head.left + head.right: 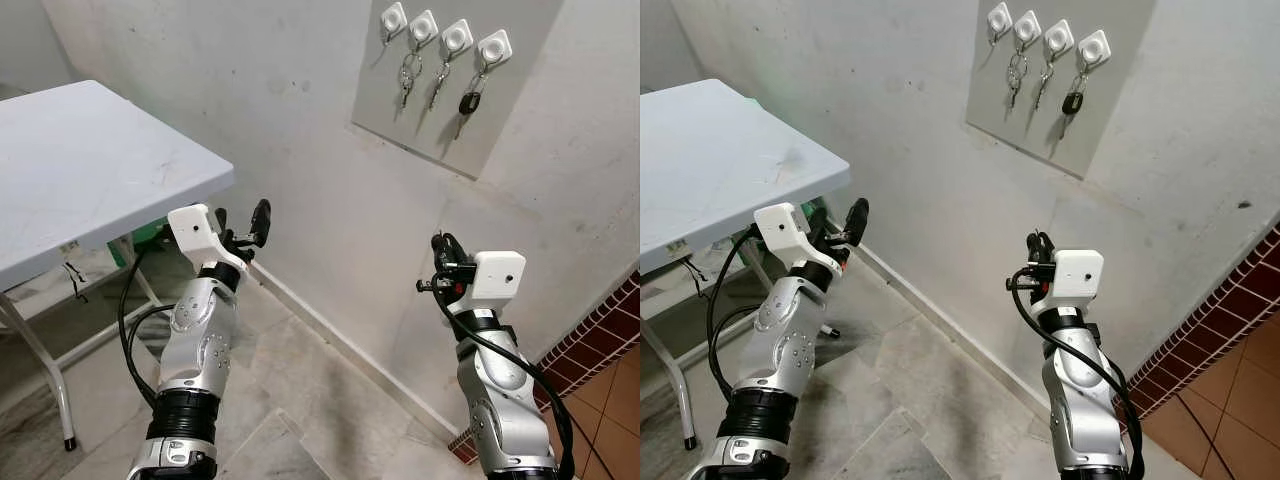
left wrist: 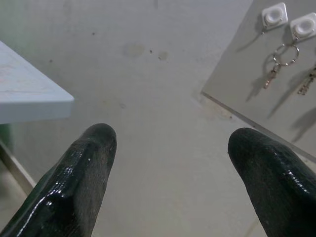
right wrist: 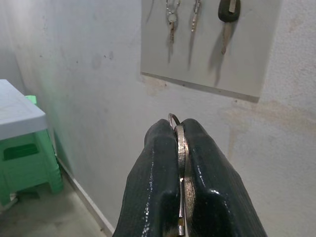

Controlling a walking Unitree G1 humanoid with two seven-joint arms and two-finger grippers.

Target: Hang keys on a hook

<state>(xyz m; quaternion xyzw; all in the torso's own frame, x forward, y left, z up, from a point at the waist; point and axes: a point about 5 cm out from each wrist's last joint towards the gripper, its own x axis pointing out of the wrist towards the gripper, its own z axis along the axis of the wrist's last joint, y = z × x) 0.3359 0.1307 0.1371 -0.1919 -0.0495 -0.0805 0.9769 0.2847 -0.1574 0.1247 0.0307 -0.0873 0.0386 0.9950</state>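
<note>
A grey board on the wall carries a row of white hooks. The leftmost hook is bare. On the others hang a key on a ring, a plain key and a black-headed key. My right gripper is raised below the board, well short of it. It is shut on a metal key with its ring, pinched edge-on between the fingers. My left gripper is held up beside the table corner, open and holding nothing.
A white folding table stands at the left, its corner close to my left arm. A green plastic stool sits under it by the wall. Red-brown tiles line the wall at the lower right. The floor is tiled stone.
</note>
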